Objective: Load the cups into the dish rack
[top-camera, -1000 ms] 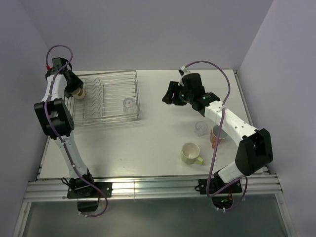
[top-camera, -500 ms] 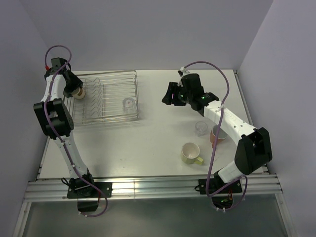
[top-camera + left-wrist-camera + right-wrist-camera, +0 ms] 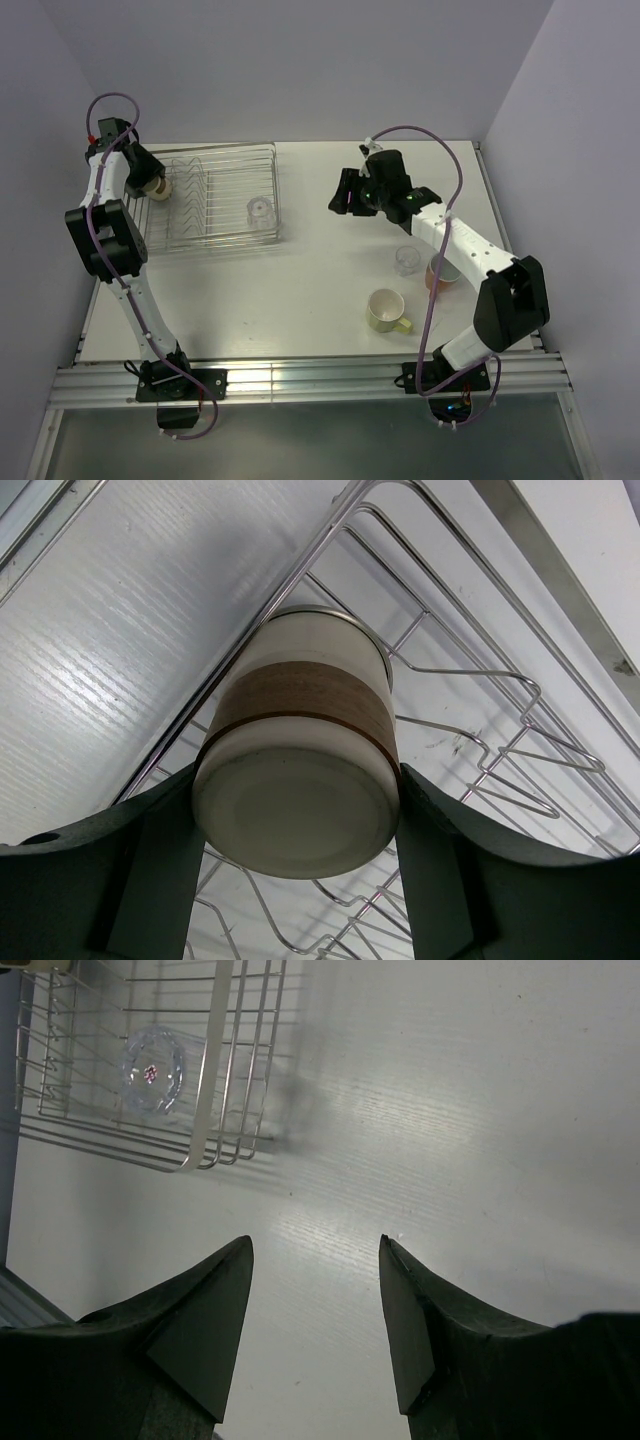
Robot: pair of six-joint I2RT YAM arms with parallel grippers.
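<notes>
Since draining presumably needs mouths down, the left gripper (image 3: 295, 865) clamps the brown cup (image 3: 300, 730), mouth toward the dish rack (image 3: 215, 215). The right gripper (image 3: 315, 1245) stands parted, empty.

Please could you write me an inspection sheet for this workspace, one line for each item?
Surface: white table, no spills seen.
Job's things: dish rack at far left, one clear glass inside; brown-banded cup held at the rack's left corner; second glass, orange mug and yellow-green mug stand on the table at right.
Clutter: nothing seen.
Grippers: left gripper shut on the brown-banded cup; right gripper open, empty, above the table.
Cables: purple cables loop along both arms.
Surroundings: plain pale walls; metal rail at near edge.
</notes>
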